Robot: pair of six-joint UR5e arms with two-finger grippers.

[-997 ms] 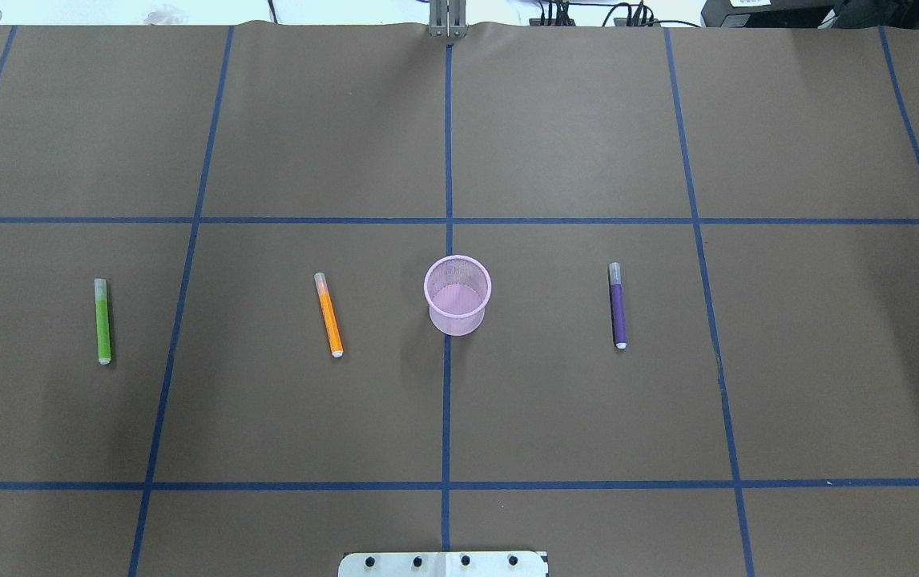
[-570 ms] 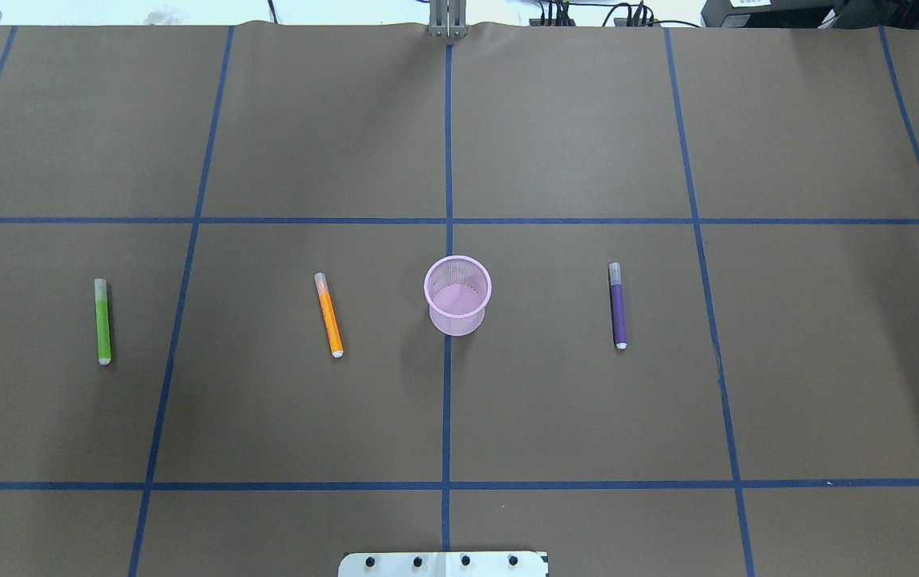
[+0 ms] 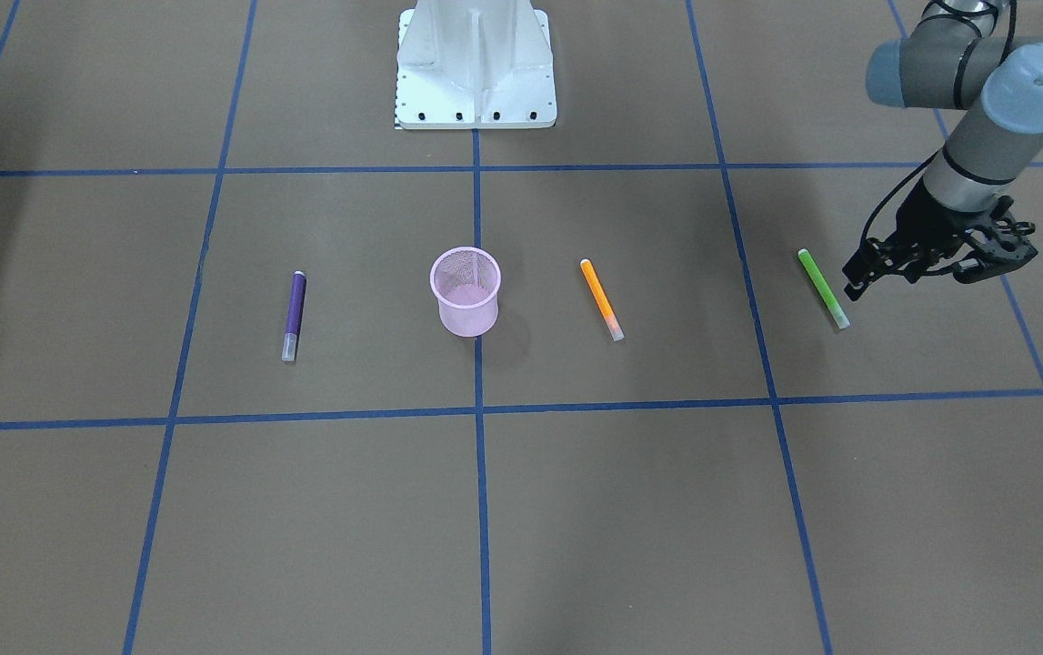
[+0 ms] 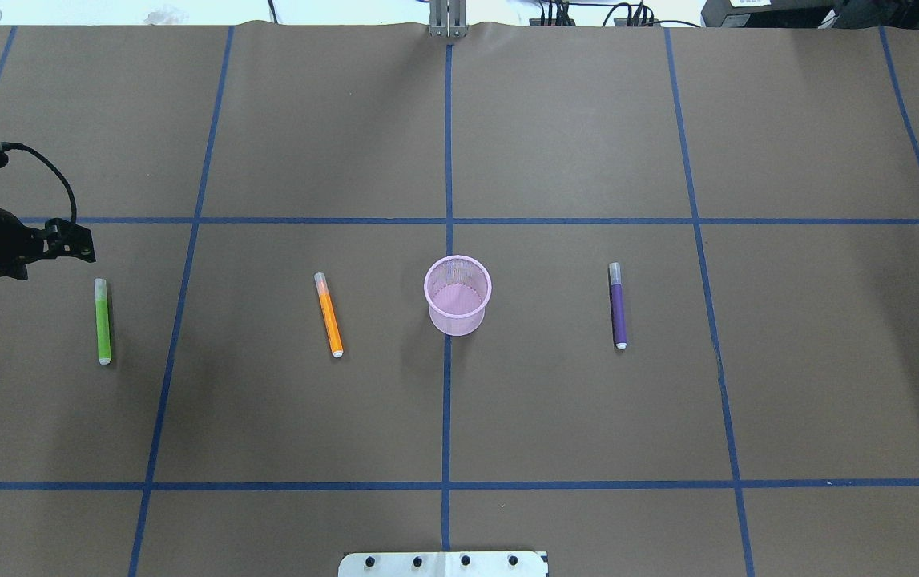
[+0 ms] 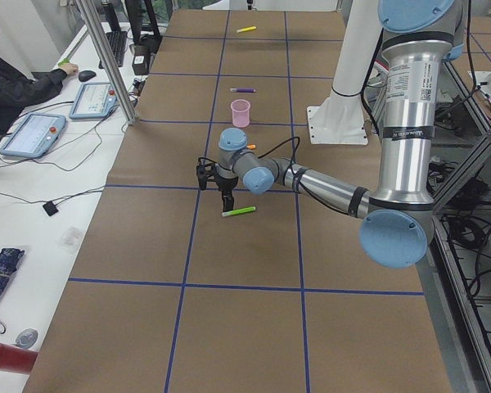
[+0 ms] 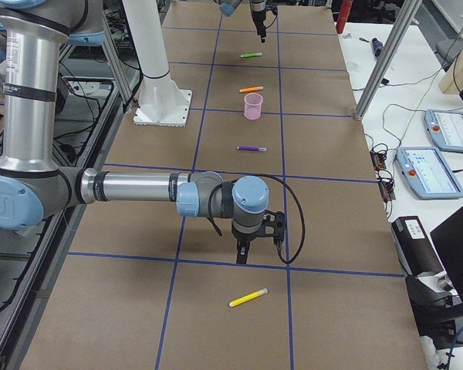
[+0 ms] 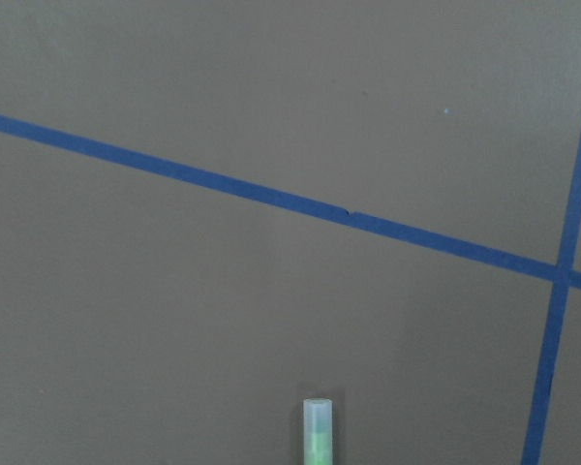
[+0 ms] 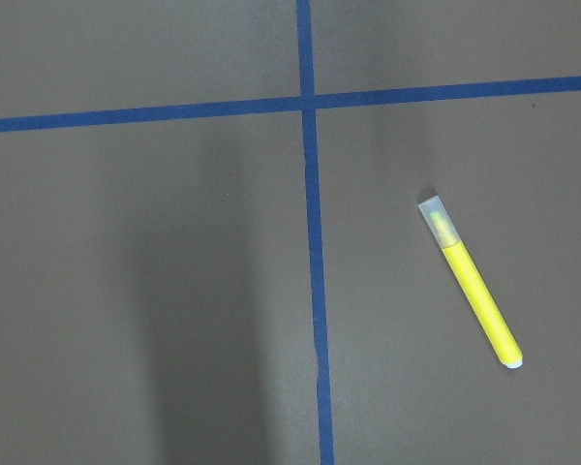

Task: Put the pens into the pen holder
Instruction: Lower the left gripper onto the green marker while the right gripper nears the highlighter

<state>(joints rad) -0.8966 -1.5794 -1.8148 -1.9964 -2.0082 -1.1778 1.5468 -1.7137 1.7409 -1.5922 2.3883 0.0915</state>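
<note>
The pink mesh pen holder (image 4: 457,295) stands upright at the table's middle, empty as far as I see. The orange pen (image 4: 328,314) lies left of it, the purple pen (image 4: 618,306) right, and the green pen (image 4: 102,320) far left. My left gripper (image 3: 985,262) hovers just beyond the green pen (image 3: 821,287) and looks open and empty. The left wrist view shows only that pen's clear cap (image 7: 317,441). My right gripper (image 6: 242,254) hangs over bare table far to the right, near a yellow pen (image 8: 470,291). It is open.
The robot's white base (image 3: 476,64) stands at the near table edge. An aluminium post (image 5: 106,57) and tablets (image 5: 33,135) stand along the far edge, with an operator (image 5: 8,82) seated there. Blue tape lines grid the brown table cover.
My left arm has come into the overhead view from the left edge and now sits just beyond the green pen. The pens and the holder have not moved.
</note>
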